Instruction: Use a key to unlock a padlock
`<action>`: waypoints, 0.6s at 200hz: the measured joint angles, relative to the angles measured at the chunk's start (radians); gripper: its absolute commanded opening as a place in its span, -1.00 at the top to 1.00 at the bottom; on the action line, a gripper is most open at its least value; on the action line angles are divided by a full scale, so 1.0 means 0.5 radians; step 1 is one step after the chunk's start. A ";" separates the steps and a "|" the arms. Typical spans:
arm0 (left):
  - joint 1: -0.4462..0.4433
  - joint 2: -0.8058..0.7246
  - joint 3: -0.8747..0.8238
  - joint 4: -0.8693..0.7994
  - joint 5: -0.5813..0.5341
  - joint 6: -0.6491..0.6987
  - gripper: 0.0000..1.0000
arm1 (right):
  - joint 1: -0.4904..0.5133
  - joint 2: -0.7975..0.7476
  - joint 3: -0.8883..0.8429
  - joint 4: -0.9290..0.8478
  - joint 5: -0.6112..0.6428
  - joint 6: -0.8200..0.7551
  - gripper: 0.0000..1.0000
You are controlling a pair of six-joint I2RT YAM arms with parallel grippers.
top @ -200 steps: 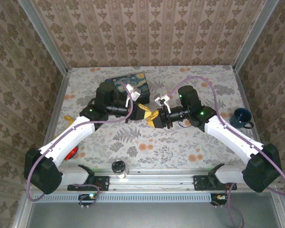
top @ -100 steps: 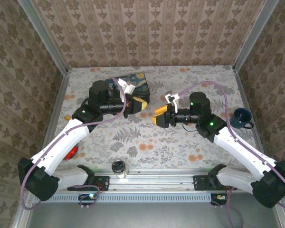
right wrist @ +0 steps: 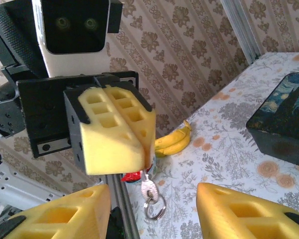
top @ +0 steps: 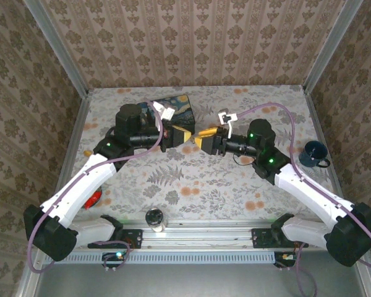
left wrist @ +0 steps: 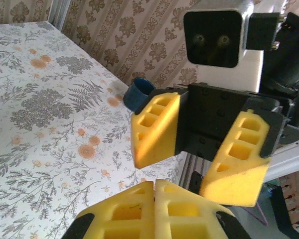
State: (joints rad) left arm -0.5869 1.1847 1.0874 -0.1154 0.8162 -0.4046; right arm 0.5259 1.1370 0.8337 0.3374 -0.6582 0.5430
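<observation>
Upper end of the key (right wrist: 148, 188), hidden between pads of the left hand (right wrist: 135, 137)

Fingertip to fingertip above the table (top: 235, 185)
Left gripper (top: 187, 134) just in front of the tin box (top: 173, 106) at the back, with the key (right wrist: 148, 187) between its fingers and a ring (right wrist: 154, 204) below that; right gripper (top: 202, 138) just beside it on the right. Cup (top: 313, 151) near the right edge; banana (right wrist: 174, 142) near the left edge.

Yellow-padded left gripper (right wrist: 133, 149), floral table (top: 204, 185), starry dark-blue box (right wrist: 284, 114), seemingly silvery key (right wrist: 148, 188).
</observation>
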 measured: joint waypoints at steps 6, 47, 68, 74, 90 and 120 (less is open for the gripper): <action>0.002 0.000 0.000 0.014 0.009 -0.012 1.00 | 0.000 0.011 0.000 0.012 0.000 0.008 0.04; 0.012 0.001 -0.002 0.109 0.066 -0.079 1.00 | 0.000 0.070 -0.001 0.105 -0.024 0.059 0.13; 0.012 0.010 -0.002 0.126 0.084 -0.097 1.00 | 0.000 0.088 -0.001 0.165 -0.060 0.082 0.19; 0.014 0.015 -0.002 0.128 0.088 -0.098 1.00 | 0.000 0.089 -0.001 0.172 -0.064 0.084 0.21; 0.020 0.028 -0.002 0.128 0.094 -0.106 1.00 | 0.001 0.093 -0.001 0.197 -0.080 0.093 0.26; 0.027 0.036 -0.012 0.145 0.102 -0.128 1.00 | 0.001 0.127 -0.001 0.259 -0.117 0.121 0.30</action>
State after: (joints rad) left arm -0.5732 1.2026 1.0813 -0.0429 0.8673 -0.4686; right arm 0.5262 1.2003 0.8333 0.4667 -0.7170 0.6033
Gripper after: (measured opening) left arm 0.046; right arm 0.355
